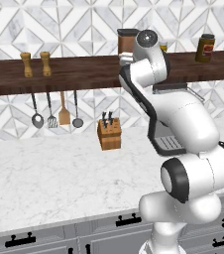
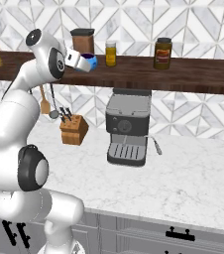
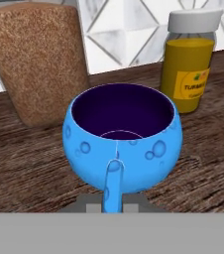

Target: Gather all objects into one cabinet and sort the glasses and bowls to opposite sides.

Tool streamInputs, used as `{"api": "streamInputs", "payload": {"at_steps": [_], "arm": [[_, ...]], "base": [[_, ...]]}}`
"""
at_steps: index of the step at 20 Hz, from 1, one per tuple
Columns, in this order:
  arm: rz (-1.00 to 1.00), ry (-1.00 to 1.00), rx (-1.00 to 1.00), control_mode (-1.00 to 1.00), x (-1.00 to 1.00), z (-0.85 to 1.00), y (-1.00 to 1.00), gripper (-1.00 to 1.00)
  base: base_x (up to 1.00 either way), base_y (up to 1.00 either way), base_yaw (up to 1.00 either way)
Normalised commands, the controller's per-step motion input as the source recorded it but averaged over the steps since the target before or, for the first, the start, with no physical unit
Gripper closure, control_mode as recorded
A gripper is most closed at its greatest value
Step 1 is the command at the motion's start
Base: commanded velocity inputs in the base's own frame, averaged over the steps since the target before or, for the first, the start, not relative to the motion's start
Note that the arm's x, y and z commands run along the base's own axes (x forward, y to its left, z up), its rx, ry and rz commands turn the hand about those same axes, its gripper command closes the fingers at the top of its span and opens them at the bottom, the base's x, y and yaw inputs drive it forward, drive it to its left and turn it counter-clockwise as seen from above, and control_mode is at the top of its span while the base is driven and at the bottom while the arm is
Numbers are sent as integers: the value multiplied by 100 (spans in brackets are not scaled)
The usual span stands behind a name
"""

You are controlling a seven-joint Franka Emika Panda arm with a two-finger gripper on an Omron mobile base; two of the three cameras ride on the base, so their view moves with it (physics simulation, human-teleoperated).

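Observation:
One of the glasses, a small bright blue cup (image 3: pixel 121 144) with a dark inside, stands on the dark wooden shelf (image 3: pixel 25 168). Its handle points toward my hand. My gripper (image 3: pixel 113 201) is shut on that handle, one fingertip on each side of it. From the right base view, the blue cup (image 2: pixel 87 63) sits at the end of my raised hand, with the gripper (image 2: pixel 81 60) at shelf height. The cabinet and the bowls are out of view.
A brown-filled jar (image 3: pixel 34 64) stands just behind the cup to its left and a yellow spice jar (image 3: pixel 188 64) to its right. A dark jar (image 2: pixel 162 52) stands further along the shelf. Below are a coffee machine (image 2: pixel 128 126), a knife block (image 2: pixel 74 130) and hanging utensils (image 1: pixel 54 111).

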Motion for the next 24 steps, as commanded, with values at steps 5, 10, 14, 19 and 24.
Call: {"api": "streamInputs", "payload": {"at_steps": [5,10,14,19,24], "arm": [[0,0,0,-100,0,0,0,100],[0,-2,0,-100,-25,0,0,100],[5,-3,0,-100,-74,10,0,100],[9,0,0,-100,-100,18,-10,100],[16,-2,0,-100,-100,15,-32,100]], "base": [[0,0,0],[0,0,0],[0,0,0],[0,0,0],[0,0,0]]}}
